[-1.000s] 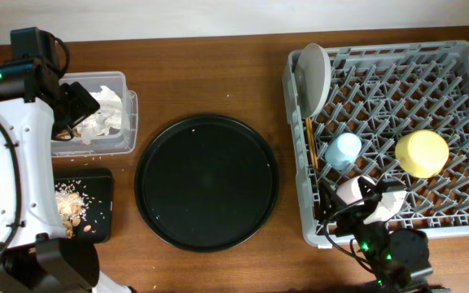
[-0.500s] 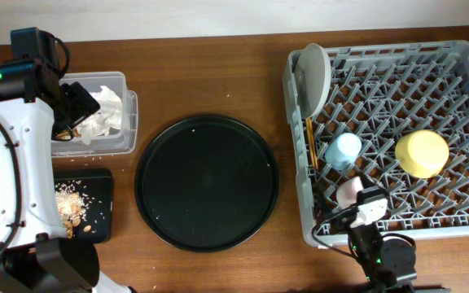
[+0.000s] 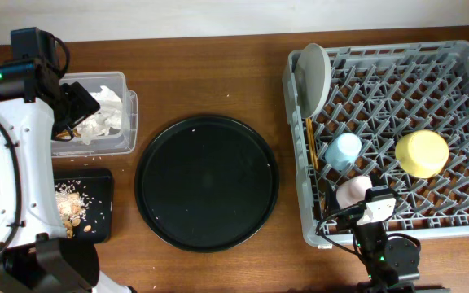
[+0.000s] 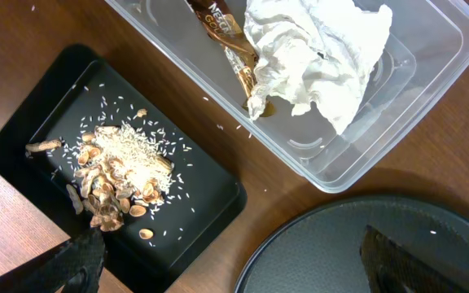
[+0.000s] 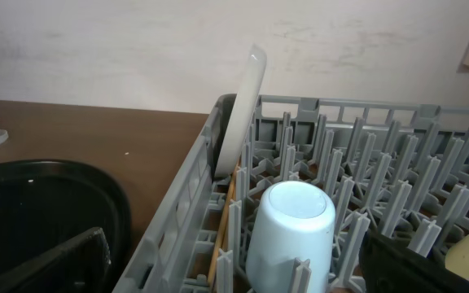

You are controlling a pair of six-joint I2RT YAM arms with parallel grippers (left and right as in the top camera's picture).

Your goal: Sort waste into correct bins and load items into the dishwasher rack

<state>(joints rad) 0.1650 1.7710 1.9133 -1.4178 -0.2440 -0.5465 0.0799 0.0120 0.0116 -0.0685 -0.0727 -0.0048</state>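
The right claw is spread wide with nothing between its fingers, and it sits at the near edge of the large square grey plastic dishwasher rack, looking in over the wall. In the overhead view the small pink cup rests in the rack's near-left part, just beneath this claw; whether the two touch cannot be told. Straight ahead of the claw the small light-blue cup stands bottom up among the pegs. The pair of thin wooden chopsticks lies along the left wall, and the round pale grey-white plate stands on edge in the far-left corner. The yellow bowl sits to the right of the blue cup. The left claw is also wide open and empty, well apart from the rack. Ahead of it the clear rectangular plastic tub holds the crumpled white paper napkin and the small brown wrapper. One finger shows over the shallow flat black rectangular tray, which carries the beige-brown crumbly food scraps. The other finger shows over the large round black tray.
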